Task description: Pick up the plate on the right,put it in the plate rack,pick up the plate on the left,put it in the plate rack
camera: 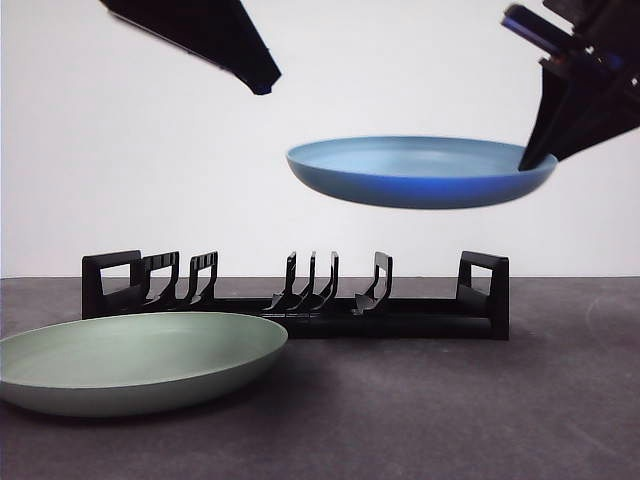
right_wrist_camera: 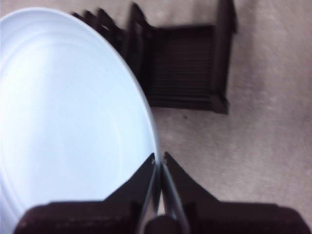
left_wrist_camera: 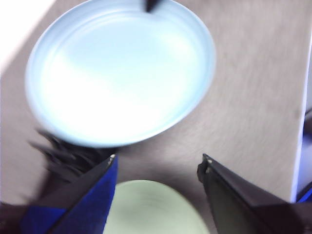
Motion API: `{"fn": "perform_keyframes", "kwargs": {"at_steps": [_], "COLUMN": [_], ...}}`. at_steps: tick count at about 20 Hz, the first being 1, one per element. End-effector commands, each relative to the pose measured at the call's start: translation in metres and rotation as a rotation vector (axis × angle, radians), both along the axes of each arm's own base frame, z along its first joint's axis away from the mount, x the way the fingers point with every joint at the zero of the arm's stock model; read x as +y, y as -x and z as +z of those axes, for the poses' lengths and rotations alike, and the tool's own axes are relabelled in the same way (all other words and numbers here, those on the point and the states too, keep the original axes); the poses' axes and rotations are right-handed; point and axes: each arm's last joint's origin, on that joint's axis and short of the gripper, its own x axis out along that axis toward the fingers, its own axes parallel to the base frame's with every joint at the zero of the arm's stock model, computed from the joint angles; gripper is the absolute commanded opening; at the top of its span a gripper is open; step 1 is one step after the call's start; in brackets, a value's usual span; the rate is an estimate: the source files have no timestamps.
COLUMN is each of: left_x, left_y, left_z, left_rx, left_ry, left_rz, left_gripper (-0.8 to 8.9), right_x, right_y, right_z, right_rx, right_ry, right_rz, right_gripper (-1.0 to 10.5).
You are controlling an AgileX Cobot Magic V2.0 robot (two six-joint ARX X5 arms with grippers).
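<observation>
- While held in the air, blue plate (camera: pixel 420 172): lies nearly flat, well above the right half of the plate rack (camera: pixel 300 295), touching nothing but the jaws on its rim; in the wrist views it looks pale blue and glossy (right_wrist_camera: pixel 68 122) (left_wrist_camera: pixel 122 68).
- Right gripper (camera: pixel 530 158): enters from the upper right of the front view; both black jaws pinched onto the plate's right rim, one jaw above the rim and one below, as the right wrist view shows (right_wrist_camera: pixel 160 158). The plate spreads leftward away from the jaws.
- Left gripper (left_wrist_camera: pixel 158 163): jaws spread apart, nothing between them; hangs above the table with the blue plate beyond its tips and the green plate below. Its dark tip shows at the upper left of the front view (camera: pixel 258 85), left of and above the blue plate, not touching it.
- Green plate (camera: pixel 135 360): flat on the table, near left, in front of the rack's left end; also seen under the left gripper (left_wrist_camera: pixel 153 209).
- Plate rack: black, long and low, upright curved dividers, looped block at each end; no plate in any slot.
- Table (camera: pixel 480 410): dark grey surface.
</observation>
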Motion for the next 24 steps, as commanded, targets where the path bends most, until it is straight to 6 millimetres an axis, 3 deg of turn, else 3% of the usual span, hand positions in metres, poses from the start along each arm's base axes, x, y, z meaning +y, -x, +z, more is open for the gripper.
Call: {"fn": "perform_keyframes", "kwargs": {"at_steps": [1,3,9,15,18,24], "left_x": [-0.01,-0.02,-0.045,-0.055,-0.055,-0.055], "left_y": [0.013,0.019,0.011,0.006,0.006,0.006], "left_z": [0.0,-0.004,-0.039,-0.053,-0.054,-0.054], "left_rx": [-0.135,-0.156,-0.089,-0.072,-0.068,-0.06], "left_ry": [-0.109,-0.15,-0.292,-0.34,-0.341,-0.334], "left_rz": [-0.053,-0.094,-0.143,-0.164,-0.168,-0.182], "left_gripper": [2.91,2.86,2.85,2.68,-0.22,-0.09], "right_x": [0.007,0.012,0.028,0.031,0.031,0.03], "right_y": [0.001,0.003,0.01,0.012,0.013,0.015], "right_z": [-0.002,-0.003,-0.003,-0.004,-0.004,-0.002], "right_rx": [0.023,0.038,0.051,0.068,0.078,0.066], "right_ry": [0.007,0.011,0.012,0.01,0.013,0.011], "right_rz": [0.034,0.055,0.116,0.129,0.129,0.131], "right_gripper": [-0.1,-0.1,-0.1,-0.1,-0.1,0.1]}}
